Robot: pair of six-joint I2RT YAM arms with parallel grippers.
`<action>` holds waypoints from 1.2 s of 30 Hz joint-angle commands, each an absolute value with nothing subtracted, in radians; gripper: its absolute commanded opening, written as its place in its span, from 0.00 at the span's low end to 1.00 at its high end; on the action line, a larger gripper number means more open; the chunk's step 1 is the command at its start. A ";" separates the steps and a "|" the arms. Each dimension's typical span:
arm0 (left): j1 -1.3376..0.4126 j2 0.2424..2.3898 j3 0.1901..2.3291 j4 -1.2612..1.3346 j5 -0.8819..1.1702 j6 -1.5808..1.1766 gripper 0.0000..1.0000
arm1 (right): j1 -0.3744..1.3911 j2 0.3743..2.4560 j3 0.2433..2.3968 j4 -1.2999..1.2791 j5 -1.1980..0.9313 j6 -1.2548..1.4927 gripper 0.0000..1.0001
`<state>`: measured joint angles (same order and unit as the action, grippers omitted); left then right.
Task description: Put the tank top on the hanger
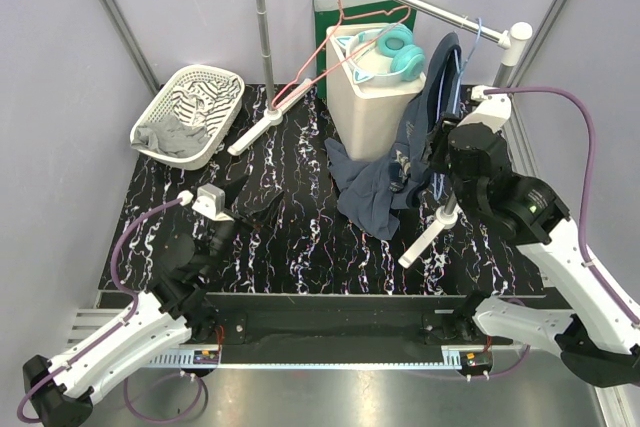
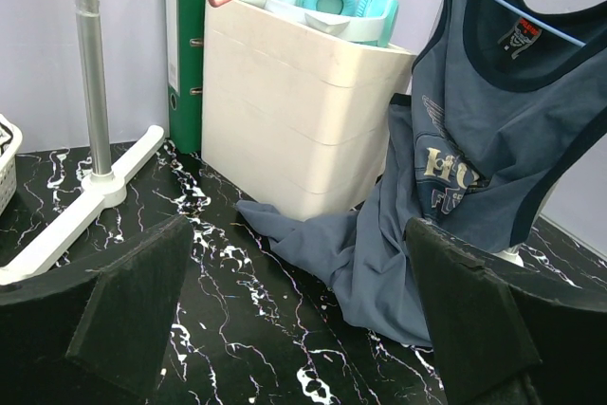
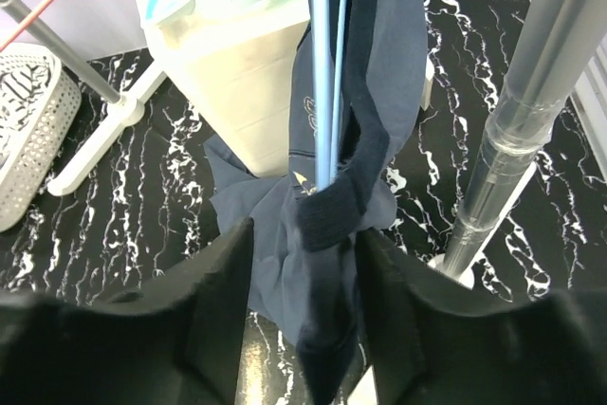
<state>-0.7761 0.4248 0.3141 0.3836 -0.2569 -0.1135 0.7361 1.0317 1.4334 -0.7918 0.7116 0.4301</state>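
Note:
The navy tank top (image 1: 432, 97) hangs from the rail at the right on the light-blue hanger (image 1: 456, 82), and its hem trails on the black table. In the left wrist view the hanger's bar (image 2: 542, 27) crosses the neck opening above the red label of the tank top (image 2: 493, 130). My right gripper (image 1: 440, 152) is at the top's shoulder strap. In the right wrist view the gripper (image 3: 305, 301) is partly open with a dark strap (image 3: 332, 215) between the jaws, against the right finger. The hanger's wire (image 3: 322, 64) runs down beside the strap. My left gripper (image 1: 240, 212) is open and empty over the table (image 2: 299, 310).
A cream bin (image 1: 370, 97) with teal headphones (image 1: 395, 47) stands at the back, with a green binder (image 1: 330, 7) behind it. A pink-red hanger (image 1: 340, 37) hangs on the rail. A white basket (image 1: 190, 112) holds grey and striped cloth. The rail's poles (image 1: 262, 27) (image 1: 445, 212) stand on white feet.

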 commanded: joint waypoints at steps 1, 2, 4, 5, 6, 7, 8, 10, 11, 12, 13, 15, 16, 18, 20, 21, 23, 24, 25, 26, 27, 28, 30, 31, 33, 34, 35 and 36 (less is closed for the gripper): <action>-0.784 0.419 0.337 0.430 -0.255 -0.110 0.99 | 0.727 1.000 1.434 -0.785 0.683 0.448 0.60; -0.784 0.419 0.337 0.430 -0.253 -0.110 0.99 | 0.729 0.990 1.434 -0.785 0.675 0.449 0.64; -0.784 0.420 0.337 0.430 -0.253 -0.110 0.99 | 0.729 0.982 1.431 -0.784 0.672 0.448 0.75; -0.784 0.420 0.337 0.430 -0.253 -0.110 0.99 | 0.729 0.973 1.430 -0.784 0.667 0.448 0.78; -0.784 0.422 0.337 0.430 -0.253 -0.110 0.99 | 0.729 0.968 1.428 -0.785 0.666 0.443 0.82; -0.782 0.420 0.337 0.430 -0.253 -0.109 0.99 | 0.729 0.963 1.428 -0.785 0.664 0.442 0.89; -0.782 0.422 0.336 0.430 -0.255 -0.109 0.99 | 0.729 0.954 1.427 -0.785 0.666 0.440 0.93; -0.784 0.422 0.336 0.430 -0.255 -0.107 0.99 | 0.729 0.945 1.422 -0.784 0.669 0.436 1.00; -0.784 0.425 0.337 0.430 -0.255 -0.109 0.99 | 0.729 0.936 1.420 -0.784 0.672 0.433 1.00; -0.784 0.425 0.339 0.430 -0.256 -0.107 0.99 | 0.729 0.930 1.419 -0.784 0.673 0.430 1.00; -0.782 0.426 0.339 0.430 -0.256 -0.107 0.99 | 0.729 0.919 1.419 -0.787 0.678 0.430 1.00; -0.784 0.426 0.339 0.428 -0.259 -0.106 0.99 | 0.729 0.905 1.417 -0.784 0.687 0.422 1.00; -0.784 0.428 0.339 0.426 -0.267 -0.106 0.99 | 0.729 0.887 1.414 -0.778 0.686 0.411 0.99; -0.782 0.431 0.342 0.423 -0.282 -0.106 0.99 | 0.729 0.859 1.396 -0.723 0.666 0.355 1.00; -0.784 0.440 0.345 0.410 -0.330 -0.107 0.99 | 0.729 0.822 1.385 -0.646 0.592 0.275 1.00; -0.784 0.443 0.350 0.403 -0.351 -0.110 0.99 | 0.729 0.813 1.388 -0.626 0.559 0.253 1.00; -0.784 0.454 0.357 0.381 -0.431 -0.115 0.99 | 0.729 0.804 1.405 -0.578 0.474 0.200 1.00; -0.782 0.457 0.360 0.374 -0.457 -0.120 0.99 | 0.729 0.807 1.413 -0.568 0.450 0.180 1.00; -0.784 0.457 0.362 0.364 -0.503 -0.121 0.99 | 0.729 0.819 1.422 -0.546 0.393 0.163 1.00; -0.784 0.457 0.362 0.361 -0.523 -0.124 0.99 | 0.729 0.836 1.445 -0.542 0.365 0.134 1.00; -0.784 0.456 0.362 0.353 -0.552 -0.127 0.99 | 0.729 0.874 1.459 -0.537 0.304 0.121 1.00; -0.784 0.451 0.362 0.351 -0.561 -0.127 0.99 | 0.730 0.896 1.489 -0.532 0.273 0.115 1.00; -0.784 0.449 0.362 0.347 -0.577 -0.126 0.99 | 0.730 0.948 1.517 -0.528 0.191 0.104 1.00; -0.782 0.446 0.362 0.345 -0.587 -0.126 0.99 | 0.732 0.995 1.535 -0.519 0.167 0.101 1.00; -0.784 0.446 0.365 0.338 -0.598 -0.124 0.99 | 0.741 1.032 1.537 -0.496 0.112 0.107 1.00; -0.784 0.445 0.368 0.328 -0.612 -0.126 0.99 | 0.768 1.061 1.526 -0.461 0.100 0.107 1.00; -0.782 0.445 0.370 0.327 -0.618 -0.126 0.99 | 0.793 1.074 1.523 -0.448 0.098 0.107 1.00; -0.784 0.446 0.370 0.327 -0.618 -0.123 0.99 | 0.822 1.090 1.522 -0.439 0.142 0.100 1.00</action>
<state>-0.7795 0.4526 0.3225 0.3130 -0.5491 -0.1146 0.7502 1.0176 1.5211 -0.5152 0.2195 0.1425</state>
